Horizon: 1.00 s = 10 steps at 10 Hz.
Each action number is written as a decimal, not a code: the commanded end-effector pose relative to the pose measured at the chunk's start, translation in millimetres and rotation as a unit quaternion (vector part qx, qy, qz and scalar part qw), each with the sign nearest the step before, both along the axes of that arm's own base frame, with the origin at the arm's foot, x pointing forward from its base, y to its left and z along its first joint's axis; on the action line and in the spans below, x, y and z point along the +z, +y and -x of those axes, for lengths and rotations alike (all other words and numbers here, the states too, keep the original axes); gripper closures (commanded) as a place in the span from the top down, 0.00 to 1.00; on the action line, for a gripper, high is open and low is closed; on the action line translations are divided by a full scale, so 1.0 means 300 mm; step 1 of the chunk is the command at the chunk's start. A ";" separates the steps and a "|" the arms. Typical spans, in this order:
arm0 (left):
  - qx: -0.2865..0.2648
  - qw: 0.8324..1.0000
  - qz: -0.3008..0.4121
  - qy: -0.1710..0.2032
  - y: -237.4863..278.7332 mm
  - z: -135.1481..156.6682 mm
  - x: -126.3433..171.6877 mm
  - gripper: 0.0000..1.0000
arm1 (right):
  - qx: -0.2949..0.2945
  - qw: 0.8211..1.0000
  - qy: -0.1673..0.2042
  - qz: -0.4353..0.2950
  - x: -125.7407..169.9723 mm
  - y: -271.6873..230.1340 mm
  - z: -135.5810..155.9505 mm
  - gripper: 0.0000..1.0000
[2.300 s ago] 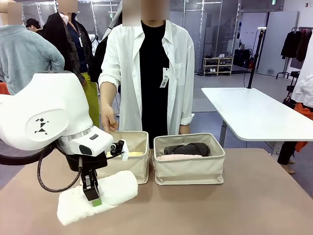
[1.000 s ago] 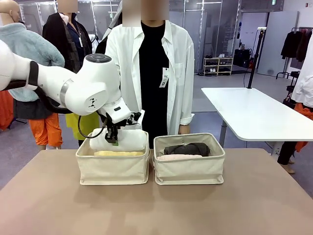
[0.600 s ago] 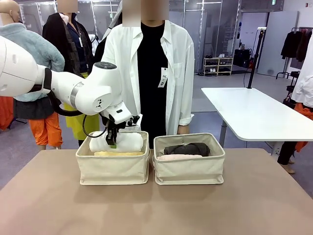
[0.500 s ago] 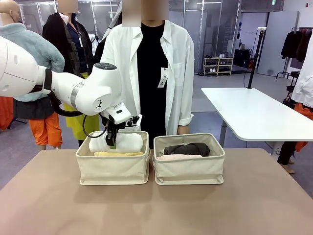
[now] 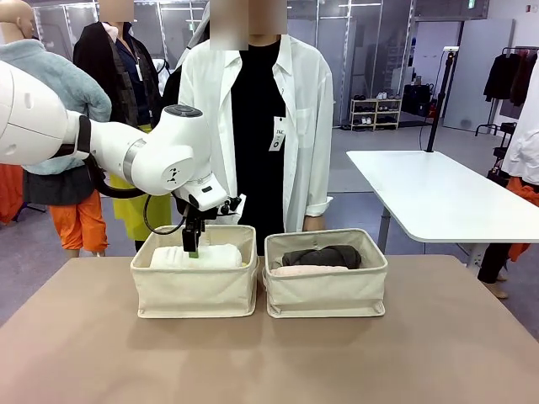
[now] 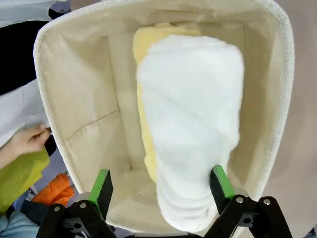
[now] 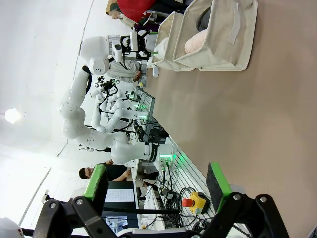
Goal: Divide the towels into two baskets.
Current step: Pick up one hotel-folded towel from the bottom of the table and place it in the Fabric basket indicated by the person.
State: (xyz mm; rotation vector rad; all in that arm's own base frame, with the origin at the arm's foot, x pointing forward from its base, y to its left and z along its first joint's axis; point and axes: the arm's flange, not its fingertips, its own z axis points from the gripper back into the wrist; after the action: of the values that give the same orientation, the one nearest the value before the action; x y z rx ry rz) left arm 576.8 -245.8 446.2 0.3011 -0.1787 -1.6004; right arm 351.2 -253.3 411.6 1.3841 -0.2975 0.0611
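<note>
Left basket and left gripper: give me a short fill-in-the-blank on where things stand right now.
1. In the left basket, the white towel lies on top of the ____ towel.
2. The left gripper has its jaws ____.
3. The right basket holds the dark grey towel and the ____ towel.

Missing: pale yellow; open; pale pink

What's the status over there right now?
Left claw open above white towel, lying on yellow towel in left basket. Right claw open, empty. Nothing blocking.

A white side table [image 5: 438,198] and a shoe rack [image 5: 376,113] stand behind the person [image 5: 257,143].
</note>
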 end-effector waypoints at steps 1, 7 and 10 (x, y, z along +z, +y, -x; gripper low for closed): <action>0.025 1.000 -0.006 -0.005 0.010 0.026 0.017 1.00 | -0.002 1.000 0.000 0.008 0.007 0.008 0.013 1.00; 0.007 1.000 0.002 -0.001 -0.003 0.003 0.005 1.00 | -0.002 1.000 0.000 0.008 0.007 0.008 0.013 1.00; 0.007 1.000 0.002 -0.001 -0.003 0.003 0.005 1.00 | -0.002 1.000 0.000 0.008 0.007 0.008 0.013 1.00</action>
State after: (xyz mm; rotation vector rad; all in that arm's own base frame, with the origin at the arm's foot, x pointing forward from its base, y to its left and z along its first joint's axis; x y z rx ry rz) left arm 572.9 -249.9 445.0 0.3077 -0.1761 -1.5728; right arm 350.9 -253.2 411.6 1.3843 -0.2978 0.0607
